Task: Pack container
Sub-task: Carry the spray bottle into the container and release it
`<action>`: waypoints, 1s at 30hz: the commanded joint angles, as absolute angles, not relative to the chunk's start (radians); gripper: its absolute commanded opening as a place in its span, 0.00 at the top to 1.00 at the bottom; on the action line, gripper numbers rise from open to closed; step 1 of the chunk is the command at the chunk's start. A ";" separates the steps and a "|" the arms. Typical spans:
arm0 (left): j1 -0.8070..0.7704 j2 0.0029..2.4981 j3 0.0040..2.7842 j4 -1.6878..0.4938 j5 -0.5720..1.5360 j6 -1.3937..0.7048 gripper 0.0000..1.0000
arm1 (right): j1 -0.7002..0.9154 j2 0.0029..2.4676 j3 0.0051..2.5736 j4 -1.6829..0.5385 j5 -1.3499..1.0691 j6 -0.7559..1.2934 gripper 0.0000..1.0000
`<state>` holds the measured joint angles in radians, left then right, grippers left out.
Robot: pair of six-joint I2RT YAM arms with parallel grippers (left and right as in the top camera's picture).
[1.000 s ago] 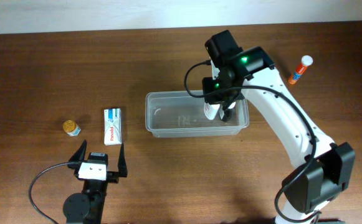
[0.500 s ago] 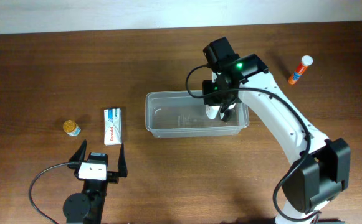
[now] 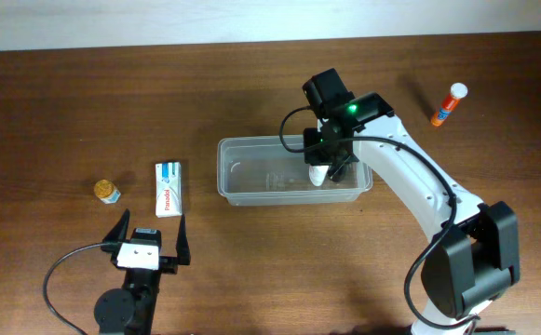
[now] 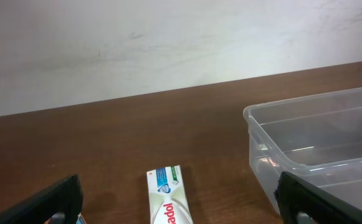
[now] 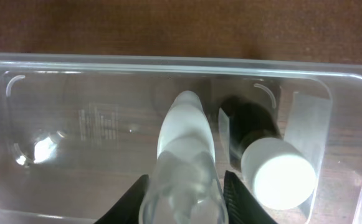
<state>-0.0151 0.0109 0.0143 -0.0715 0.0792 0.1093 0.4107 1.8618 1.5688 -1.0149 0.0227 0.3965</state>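
Note:
The container is a clear shallow tub at the table's middle; it also shows in the right wrist view and the left wrist view. My right gripper reaches down into its right end, opening around a translucent white bottle. In the right wrist view my right gripper has both fingers around this bottle. A dark bottle with a white cap stands in the tub just to its right. My left gripper is open and empty at the front left.
A white medicine box lies left of the tub and ahead of my left gripper, where the box shows between the fingers. A small yellow-lidded jar sits further left. An orange and white tube lies at the back right.
My right gripper has shifted lower inside the tub with the white bottle still in it. The left arm has not moved.

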 commanded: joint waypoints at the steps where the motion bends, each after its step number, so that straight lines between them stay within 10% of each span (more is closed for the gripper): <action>1: -0.010 0.006 0.009 -0.073 0.090 0.118 0.01 | 0.418 1.856 1.571 -1.008 0.059 0.410 0.68; 30: -0.010 0.006 0.009 -0.073 0.090 0.118 0.01 | 0.333 1.856 1.698 -1.037 0.049 0.344 0.55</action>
